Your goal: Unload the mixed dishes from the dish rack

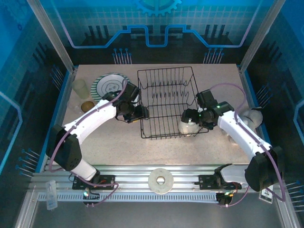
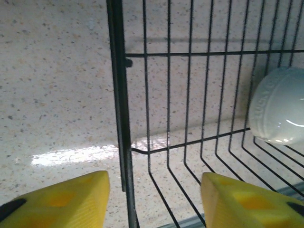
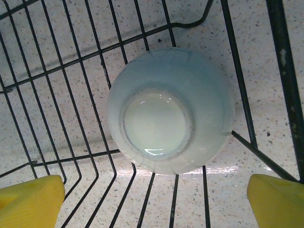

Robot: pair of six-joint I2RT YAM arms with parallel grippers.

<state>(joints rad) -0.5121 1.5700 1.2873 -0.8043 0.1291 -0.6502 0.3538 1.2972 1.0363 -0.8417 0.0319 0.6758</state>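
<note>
- Since the cream bowl sits upside down in the near right corner of the dish rack, its small foot ring faces up and its wide mouth rests on the wires.
- The right gripper hangs over the bowl, wide open. One yellow finger shows on each side, and it holds nothing.
- The left gripper is at the rack's left wall. Its fingers stand apart with the thick edge wire between them, not touching it. So it is open and holds nothing.
- I think the bowl is hard and smooth, like a glazed dish. It will not bend, it may be a bit heavy, and it could crack if it drops.
- Its round sides look slippery and slope in toward the top, so a pinch up high could slide off.
- A better hold looks like low on the sides, across the widest part, or tight on the foot ring.
- The wires are close around the bowl, so the fingers need to slip down without catching on them.
- The green-and-white striped plate, the pale tumbler and the small brown cup are on the desk left of the rack. So the bowl looks like the last dish to lift out.
</note>
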